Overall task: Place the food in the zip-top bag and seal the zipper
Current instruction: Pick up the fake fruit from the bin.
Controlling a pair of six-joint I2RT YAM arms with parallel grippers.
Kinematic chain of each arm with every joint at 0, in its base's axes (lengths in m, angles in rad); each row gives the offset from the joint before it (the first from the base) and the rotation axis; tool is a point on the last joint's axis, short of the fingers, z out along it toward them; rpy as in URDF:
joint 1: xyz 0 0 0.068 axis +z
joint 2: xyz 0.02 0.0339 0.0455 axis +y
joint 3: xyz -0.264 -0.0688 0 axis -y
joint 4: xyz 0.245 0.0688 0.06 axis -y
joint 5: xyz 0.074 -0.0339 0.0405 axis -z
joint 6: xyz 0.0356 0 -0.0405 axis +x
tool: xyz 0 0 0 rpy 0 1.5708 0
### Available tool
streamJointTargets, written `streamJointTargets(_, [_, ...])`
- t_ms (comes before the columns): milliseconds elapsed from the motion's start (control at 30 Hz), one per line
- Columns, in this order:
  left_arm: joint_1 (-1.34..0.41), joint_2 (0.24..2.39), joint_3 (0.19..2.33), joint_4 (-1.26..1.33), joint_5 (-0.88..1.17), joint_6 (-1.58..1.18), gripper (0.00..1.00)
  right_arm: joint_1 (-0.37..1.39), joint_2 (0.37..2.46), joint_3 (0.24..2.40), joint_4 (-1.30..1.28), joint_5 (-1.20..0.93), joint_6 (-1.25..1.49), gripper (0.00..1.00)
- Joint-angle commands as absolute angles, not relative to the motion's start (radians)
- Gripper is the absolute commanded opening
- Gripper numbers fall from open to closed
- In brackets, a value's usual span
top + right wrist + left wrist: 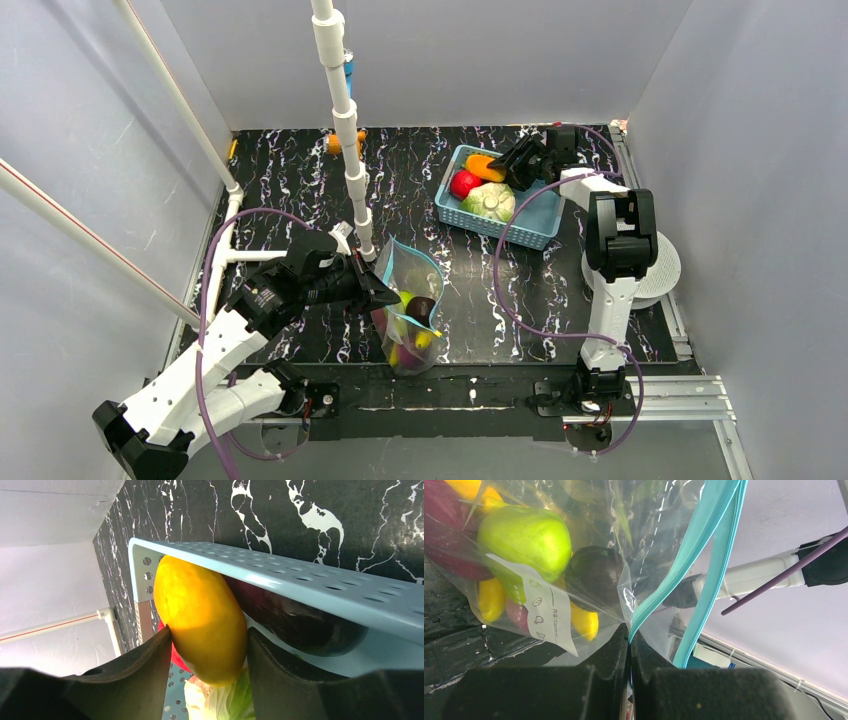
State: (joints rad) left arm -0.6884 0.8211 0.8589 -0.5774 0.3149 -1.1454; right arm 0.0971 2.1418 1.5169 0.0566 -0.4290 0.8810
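Observation:
The clear zip-top bag (410, 310) stands open at the table's near middle, with green, dark purple, yellow and red toy food inside (524, 535). My left gripper (375, 290) is shut on its teal-blue zipper rim (659, 597) at the bag's left edge. My right gripper (512, 165) is over the light-blue basket (535, 225) at the far right, shut on the orange mango (202, 615). A red piece (463, 184) and a pale green cabbage (490, 203) lie in the basket.
A white pipe frame (345, 120) stands just behind the bag. A white round disc (665, 270) lies at the right edge. A small orange object (333, 143) sits at the far edge near the pipe.

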Motion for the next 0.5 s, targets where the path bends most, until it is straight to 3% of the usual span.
streamJointTargets(0, [-0.687,0.813,0.872,-0.592,0.327,-1.138,0.0,0.1,2.09,1.552,0.055,-0.415,0.846,0.44])
streamJointTargets(200, [-0.687,0.805,0.868,-0.593,0.323,-1.141,0.0,0.1,1.98,1.554,0.034,-0.405,0.812,0.26])
streamJointTargets(467, [-0.687,0.814,0.87,-0.586,0.328,-1.14,0.0,0.1,1.785,1.496,-0.04,-0.353,0.721,0.11])
